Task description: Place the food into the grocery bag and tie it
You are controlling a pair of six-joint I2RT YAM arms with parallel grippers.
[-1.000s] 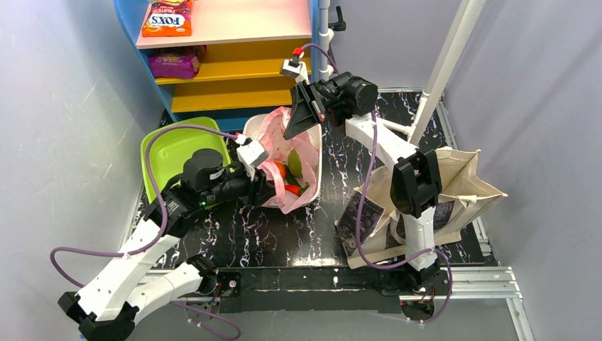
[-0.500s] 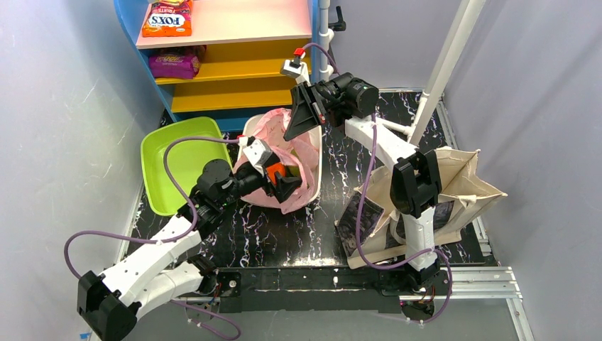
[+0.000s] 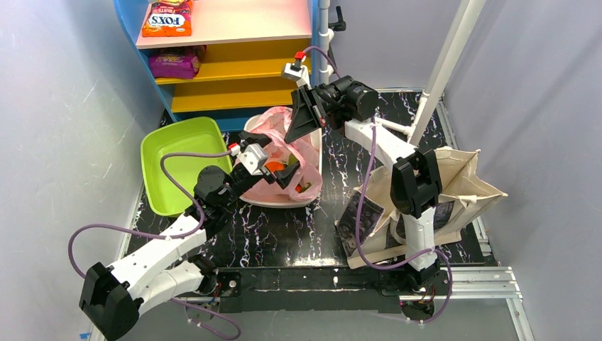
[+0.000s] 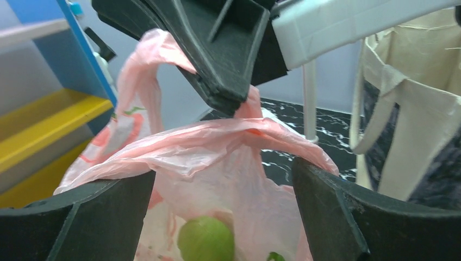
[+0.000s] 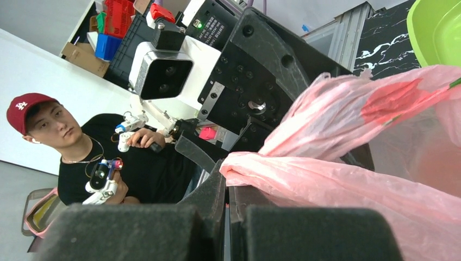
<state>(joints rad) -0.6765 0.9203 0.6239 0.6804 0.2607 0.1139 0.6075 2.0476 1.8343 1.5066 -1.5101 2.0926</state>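
The pink grocery bag (image 3: 284, 145) sits in a white basin (image 3: 278, 202) at mid-table. My right gripper (image 3: 291, 133) hangs over the bag's top, shut on a bunched strip of its plastic (image 5: 326, 182). My left gripper (image 3: 275, 162) stands open at the bag's near side. Its fingers (image 4: 81, 217) straddle the pink film (image 4: 217, 157) without pinching it. Food shows through the bag: an orange fruit (image 3: 274, 168), a round green piece (image 4: 205, 239), and red and green bits (image 3: 305, 188).
A lime green tub (image 3: 177, 160) lies left of the basin. The blue and yellow shelf (image 3: 227, 64) with snack packets (image 3: 167, 18) stands behind. A beige canvas tote (image 3: 440, 192) slumps at the right, beside a white pole (image 3: 447, 64).
My left gripper has opened and let go of the bag's side. It has moved up toward the bag's top. The right gripper has kept its hold, hardly moving.
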